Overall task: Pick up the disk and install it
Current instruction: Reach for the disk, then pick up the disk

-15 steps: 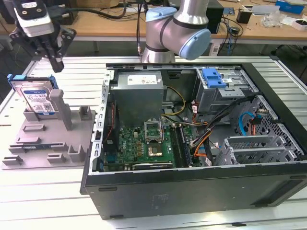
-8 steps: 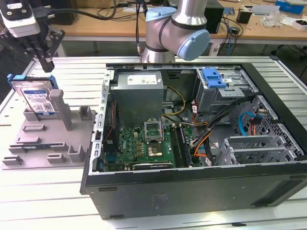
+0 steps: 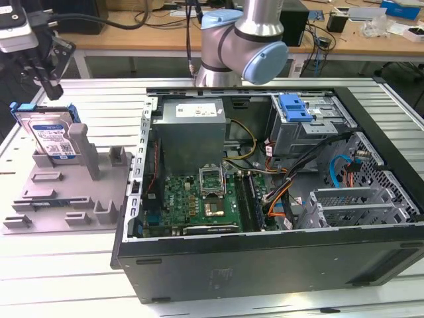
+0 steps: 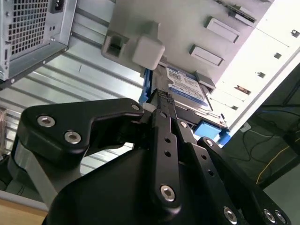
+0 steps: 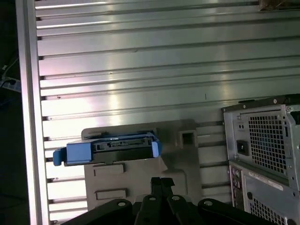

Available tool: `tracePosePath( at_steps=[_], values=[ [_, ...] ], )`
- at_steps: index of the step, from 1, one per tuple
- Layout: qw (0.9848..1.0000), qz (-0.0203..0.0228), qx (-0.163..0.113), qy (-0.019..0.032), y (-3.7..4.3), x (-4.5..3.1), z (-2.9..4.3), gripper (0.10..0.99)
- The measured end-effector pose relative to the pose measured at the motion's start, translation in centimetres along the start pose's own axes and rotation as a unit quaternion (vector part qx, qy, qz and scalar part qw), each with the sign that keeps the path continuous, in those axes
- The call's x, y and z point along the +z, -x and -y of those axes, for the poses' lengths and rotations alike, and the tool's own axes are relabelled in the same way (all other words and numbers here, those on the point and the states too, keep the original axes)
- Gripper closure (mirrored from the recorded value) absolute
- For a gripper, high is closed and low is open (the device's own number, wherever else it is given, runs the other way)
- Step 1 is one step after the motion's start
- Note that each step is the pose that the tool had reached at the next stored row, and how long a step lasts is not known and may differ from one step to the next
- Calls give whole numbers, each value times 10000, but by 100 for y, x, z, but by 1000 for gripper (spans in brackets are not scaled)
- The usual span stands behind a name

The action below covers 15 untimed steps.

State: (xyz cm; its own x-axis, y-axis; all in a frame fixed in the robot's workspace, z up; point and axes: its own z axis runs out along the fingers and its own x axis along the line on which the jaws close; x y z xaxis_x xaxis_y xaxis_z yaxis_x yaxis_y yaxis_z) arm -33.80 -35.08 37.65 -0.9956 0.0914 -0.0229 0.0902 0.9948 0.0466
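Hovering near the disk (image 3: 53, 136), which is standing tilted in the grey holder (image 3: 73, 199), the gripper (image 3: 52, 91) is holding nothing, jaws together; descending like this, it is risking striking the disk's edge and tipping it.

Exterior view: elevated, oblique over computer case (image 3: 265, 268); disk (image 3: 52, 136) at the exterior view's left. Both wrist views: close, past gripper (image 5: 161, 182), onto same disk.
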Motion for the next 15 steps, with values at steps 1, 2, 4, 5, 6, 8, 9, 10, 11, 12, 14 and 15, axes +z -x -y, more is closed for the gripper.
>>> tracePosePath(
  at_steps=[1, 2, 4, 5, 6, 8, 9, 10, 11, 12, 14, 15],
  values=[
    [10000, 0, 1, 0, -23, 5, -7, 980],
    [10000, 0, 2, 1, -49, 11, -17, 980],
    [10000, 0, 3, 2, -93, 22, -39, 980],
    [10000, -2, 4, 1, -122, 27, -57, 980],
    [10000, -3, 4, 0, -131, 28, -65, 980],
    [10000, -2, 4, 1, -131, 29, -65, 980],
    [10000, -3, 4, 1, -131, 30, -67, 980],
    [10000, -3, 4, 1, -132, 30, -70, 980],
    [10000, -3, 4, 1, -131, 30, -70, 980],
    [10000, -3, 4, 1, -132, 30, -70, 980],
    [10000, -3, 4, 2, -132, 30, -70, 980],
    [10000, -3, 4, 1, -132, 30, -70, 980]
  ],
)
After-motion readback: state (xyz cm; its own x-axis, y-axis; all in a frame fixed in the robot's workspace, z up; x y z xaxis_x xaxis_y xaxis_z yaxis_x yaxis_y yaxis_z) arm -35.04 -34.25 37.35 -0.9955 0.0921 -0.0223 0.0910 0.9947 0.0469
